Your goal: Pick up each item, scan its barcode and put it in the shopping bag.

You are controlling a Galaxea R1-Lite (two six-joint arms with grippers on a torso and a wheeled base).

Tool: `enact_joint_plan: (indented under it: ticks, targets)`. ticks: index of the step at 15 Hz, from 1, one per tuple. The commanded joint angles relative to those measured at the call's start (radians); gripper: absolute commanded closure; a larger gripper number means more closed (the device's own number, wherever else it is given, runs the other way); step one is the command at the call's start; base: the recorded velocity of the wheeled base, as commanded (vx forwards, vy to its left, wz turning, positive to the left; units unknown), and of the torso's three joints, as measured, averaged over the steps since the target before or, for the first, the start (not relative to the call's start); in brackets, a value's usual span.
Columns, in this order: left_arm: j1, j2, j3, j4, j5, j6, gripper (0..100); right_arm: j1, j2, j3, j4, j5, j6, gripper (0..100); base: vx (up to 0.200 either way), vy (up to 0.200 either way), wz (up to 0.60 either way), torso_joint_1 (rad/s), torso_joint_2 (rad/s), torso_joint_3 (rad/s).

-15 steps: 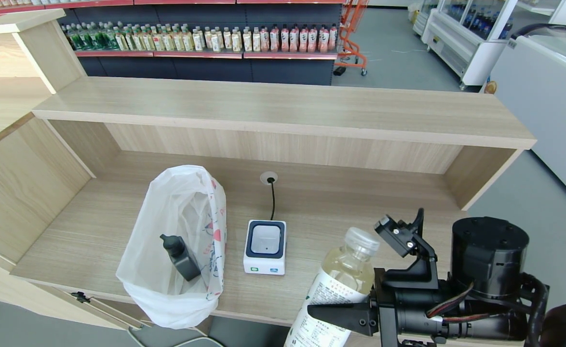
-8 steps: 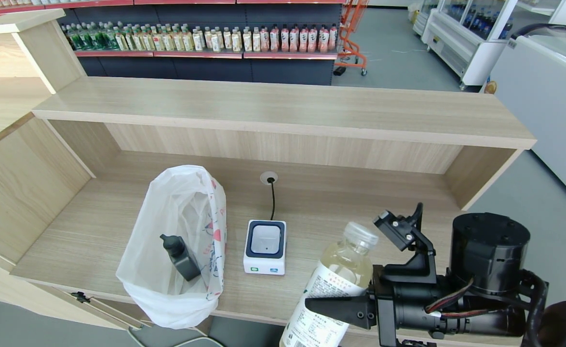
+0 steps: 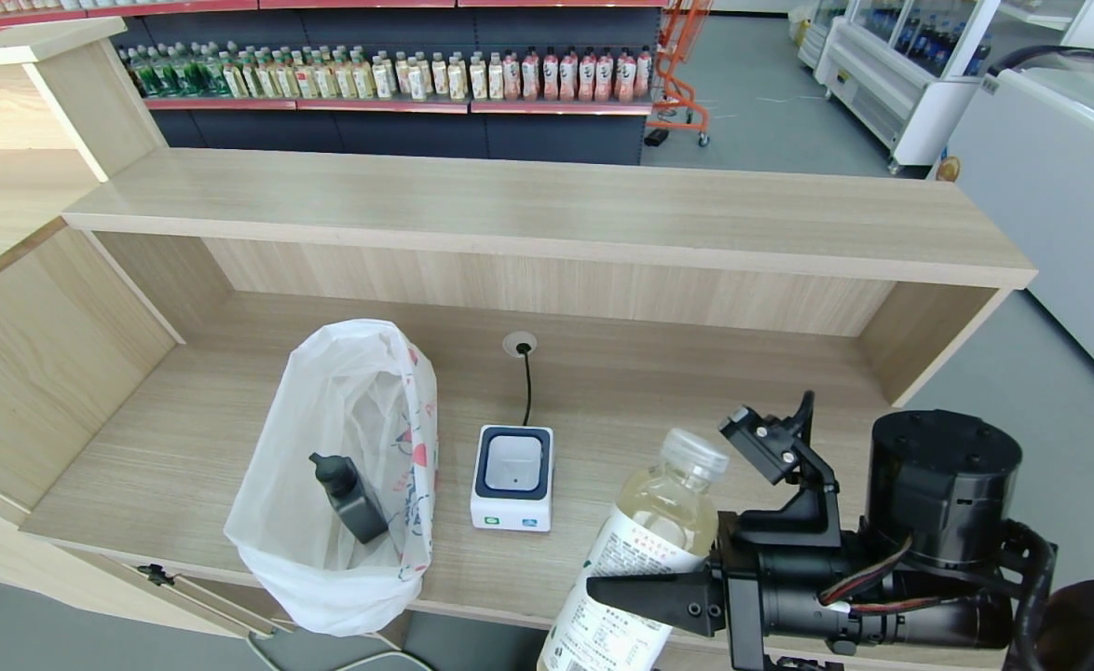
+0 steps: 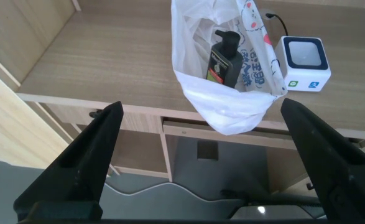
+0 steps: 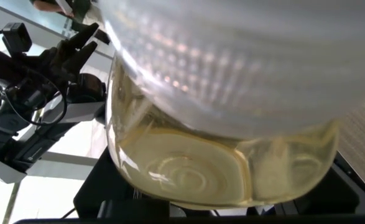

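Pale yellow liquid filled the clear bottle point(image 3: 651, 522), which the right end effector point(image 3: 623, 585) held tilted above the near edge of the desk point(image 3: 174, 438), its white cap point(image 3: 693, 454) pointing up and away and its printed label facing the head camera. One dark finger lay across the label; the other was hidden behind the bottle, so the grip looked closed on it, though only one side could be seen. Up close in the right wrist view the ribbed cap and the liquid pooled inside were plain. A white scanner point(image 3: 512, 477) with a dark-framed window sat on the desk to the left of the bottle and apart from it, its black cable point(image 3: 526, 384) running back to a round hole in the desk top. Just left of the scanner stood the white plastic shopping bag point(image 3: 323, 559), mouth open, with a black pump bottle point(image 3: 349, 499) leaning inside. The left end effector point(image 4: 194, 168) hung off the near edge of the desk, facing the bag, its two fingers spread wide with nothing between them.
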Motion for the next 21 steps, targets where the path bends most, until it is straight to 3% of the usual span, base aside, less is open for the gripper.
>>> enact_joint_plan:
  ticks: [1, 7, 10, 11, 12, 13, 14, 16, 21]
  targets:
    - [0.0, 0.0, 0.0, 0.0, 0.0, -0.001, 0, 0.0, 0.002, 0.0, 0.0, 0.005, 0.0, 100, 0.0, 0.0, 0.0, 0.0, 0.0, 0.0]
    - [0.0, 0.0, 0.0, 0.0, 0.0, -0.001, 0, -0.009, -0.004, 0.009, 0.006, 0.0, -0.006, 100, 0.0, 0.0, 0.0, 0.0, 0.0, 0.0]
    - [0.0, 0.0, 0.0, 0.0, 0.0, -0.001, 0, -0.135, -0.043, -0.006, 0.006, -0.004, -0.028, 100, 0.0, 0.0, 0.0, 0.0, 0.0, 0.0]
    - [0.0, 0.0, 0.0, 0.0, 0.0, -0.001, 0, -0.173, -0.084, -0.012, 0.013, -0.003, -0.091, 100, 0.0, 0.0, 0.0, 0.0, 0.0, 0.0]
    - [0.0, 0.0, 0.0, 0.0, 0.0, -0.001, 0, -0.248, -0.124, -0.026, 0.036, -0.001, -0.365, 100, 0.0, 0.0, 0.0, 0.0, 0.0, 0.0]
    - [0.0, 0.0, 0.0, 0.0, 0.0, -0.001, 0, -0.265, -0.132, -0.034, 0.043, 0.0, -0.454, 100, 0.0, 0.0, 0.0, 0.0, 0.0, 0.0]
    - [0.0, 0.0, 0.0, 0.0, 0.0, -0.001, 0, -0.303, -0.161, -0.083, 0.058, -0.001, -0.729, 100, 0.0, 0.0, 0.0, 0.0, 0.0, 0.0]
    - [0.0, 0.0, 0.0, 0.0, 0.0, -0.001, 0, -0.314, -0.164, -0.117, 0.083, -0.007, -1.031, 100, 0.0, 0.0, 0.0, 0.0, 0.0, 0.0]
    - [0.0, 0.0, 0.0, 0.0, 0.0, -0.001, 0, -0.296, -0.092, -0.181, 0.073, -0.053, -1.504, 100, 0.0, 0.0, 0.0, 0.0, 0.0, 0.0]
